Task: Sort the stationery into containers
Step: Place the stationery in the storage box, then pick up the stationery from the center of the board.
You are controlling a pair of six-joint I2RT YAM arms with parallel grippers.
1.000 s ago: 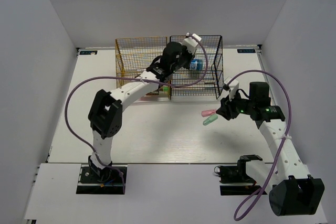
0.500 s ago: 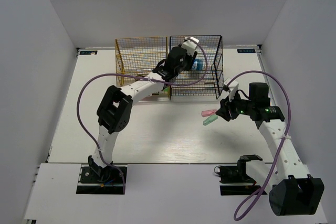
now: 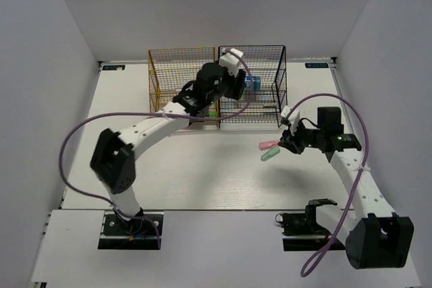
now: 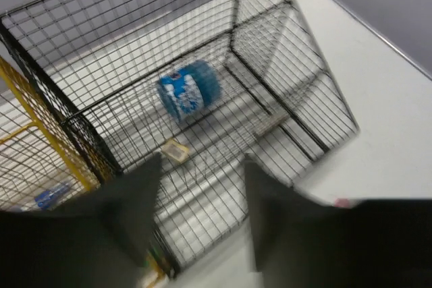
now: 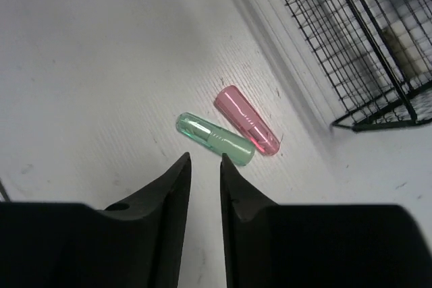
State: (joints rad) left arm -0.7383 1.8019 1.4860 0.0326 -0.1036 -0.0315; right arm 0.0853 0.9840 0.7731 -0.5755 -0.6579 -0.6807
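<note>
The blue round roll (image 4: 189,90) lies inside the black wire rack (image 4: 236,5), also seen from the top view (image 3: 251,83). A small beige piece (image 4: 176,150) lies near it. My left gripper (image 4: 200,166) is open and empty, above the near edge of the black rack (image 3: 270,48), next to the yellow rack (image 3: 162,65). The mint oblong piece (image 5: 214,139) and the pink one (image 5: 246,120) lie side by side on the table. My right gripper (image 5: 204,158) hovers just short of the mint piece, jaws a narrow gap apart, empty; it also shows in the top view (image 3: 285,141).
The yellow rack (image 4: 40,126) holds a small blue item (image 4: 50,195). The black rack's corner (image 5: 351,45) stands just beyond the two pieces. White walls enclose the table on three sides. Purple cables loop off both arms.
The left arm's elbow has swung out to the left and its wrist has drawn slightly left and back over the racks. The right arm has barely moved.
</note>
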